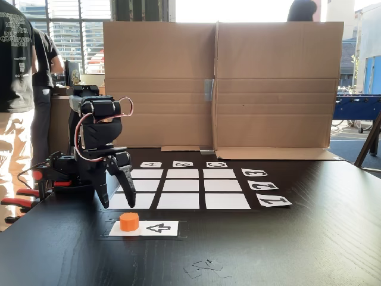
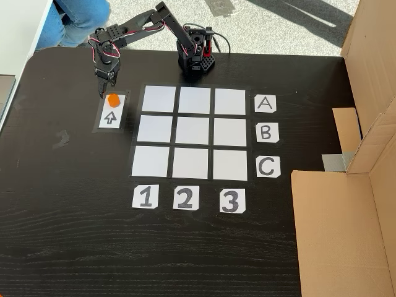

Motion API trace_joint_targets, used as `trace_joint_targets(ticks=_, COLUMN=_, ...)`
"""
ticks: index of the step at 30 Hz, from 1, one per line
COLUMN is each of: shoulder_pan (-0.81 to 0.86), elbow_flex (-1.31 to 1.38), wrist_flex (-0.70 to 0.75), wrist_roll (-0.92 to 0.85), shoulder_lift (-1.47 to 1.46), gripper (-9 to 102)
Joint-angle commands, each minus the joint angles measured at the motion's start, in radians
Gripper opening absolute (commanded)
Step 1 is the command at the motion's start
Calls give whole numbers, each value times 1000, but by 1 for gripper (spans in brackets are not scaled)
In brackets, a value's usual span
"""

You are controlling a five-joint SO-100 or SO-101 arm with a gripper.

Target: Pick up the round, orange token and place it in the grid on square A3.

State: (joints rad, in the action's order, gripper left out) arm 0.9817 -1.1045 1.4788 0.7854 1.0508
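The orange token point(image 1: 129, 221) point(image 2: 113, 99) stands on one end of a white card with a black arrow point(image 1: 158, 227) point(image 2: 110, 117), beside the grid point(image 1: 182, 186) point(image 2: 193, 132). My gripper point(image 1: 118, 205) point(image 2: 104, 93) points down and is open, with nothing between its fingers. It hangs just above and slightly behind the token in a fixed view, not touching it. Square A3 point(image 1: 149, 174) point(image 2: 230, 101) is a blank white cell at the corner by labels A and 3, on the far side of the grid from the card.
A tall cardboard wall point(image 1: 220, 83) point(image 2: 346, 235) closes one side of the table. The arm's base point(image 2: 195, 62) sits at the table edge next to row A, held by orange clamps point(image 1: 24, 196). People stand beyond the table point(image 1: 18, 65). Clear tape scraps point(image 1: 205, 267) lie near the front edge.
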Motion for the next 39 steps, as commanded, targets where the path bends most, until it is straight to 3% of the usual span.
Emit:
trace_joint_targets(ticks=1, shoulder_pan=-21, elbow_flex=44, wrist_flex=-6, wrist_roll=-17, shoulder_lift=-5, gripper=28)
trace_joint_targets(ticks=28, shoulder_pan=-72, elbow_flex=83, wrist_flex=-43, wrist_roll=-31, shoulder_lift=-137, gripper=29)
trace_joint_targets(ticks=29, shoulder_pan=-74, elbow_flex=83, wrist_flex=-46, wrist_roll=-31, shoulder_lift=-137, gripper=27)
trace_joint_targets(ticks=30, shoulder_pan=-78, elbow_flex=80, wrist_flex=-55, wrist_roll=-31, shoulder_lift=-137, gripper=18)
trace_joint_targets(ticks=31, shoulder_pan=-81, elbow_flex=72, wrist_flex=-72, wrist_roll=-31, shoulder_lift=-137, gripper=2)
trace_joint_targets(ticks=32, shoulder_pan=-84, elbow_flex=71, wrist_flex=-78, wrist_roll=-31, shoulder_lift=-137, gripper=0)
trace_joint_targets(ticks=39, shoulder_pan=-48, elbow_flex=66, wrist_flex=-103, wrist_roll=-32, shoulder_lift=-98, gripper=0)
